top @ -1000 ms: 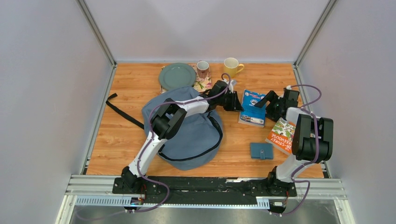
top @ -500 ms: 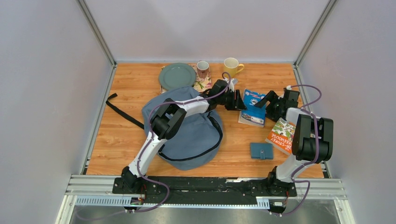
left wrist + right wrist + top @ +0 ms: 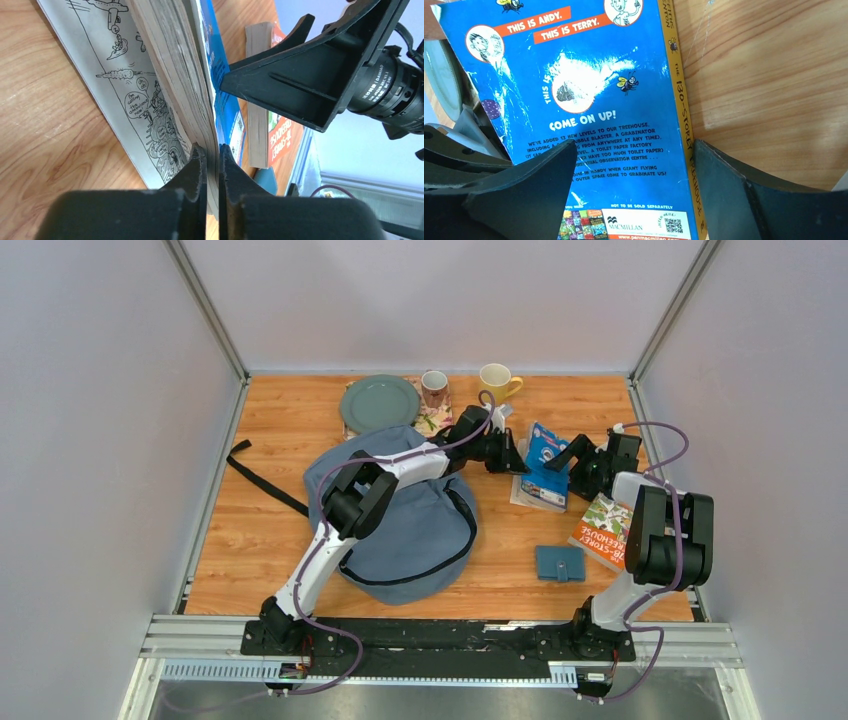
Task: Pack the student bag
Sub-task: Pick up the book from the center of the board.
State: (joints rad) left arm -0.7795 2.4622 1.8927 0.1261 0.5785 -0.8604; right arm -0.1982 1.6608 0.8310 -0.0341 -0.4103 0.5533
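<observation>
The grey-blue student bag (image 3: 400, 530) lies flat at the table's middle left, under my left arm. My left gripper (image 3: 515, 458) is shut on the cover and some pages of a blue paperback (image 3: 545, 455), tilting its left edge up; the wrist view shows my fingers (image 3: 197, 165) pinching the pages (image 3: 172, 65). My right gripper (image 3: 568, 455) is open, its fingers spread over the same blue book (image 3: 589, 100), one finger (image 3: 729, 190) by the yellow spine. Its open jaw also shows in the left wrist view (image 3: 310, 85).
An orange-and-green book (image 3: 605, 528) and a small teal wallet (image 3: 560, 562) lie at the right. A green plate (image 3: 380, 403), a patterned mug (image 3: 434, 388) and a yellow mug (image 3: 496, 382) stand at the back. A black strap (image 3: 262, 483) trails left of the bag.
My left gripper has moved right onto the blue book's left edge and lifted it, so the book now tilts up. The right arm has barely moved.
</observation>
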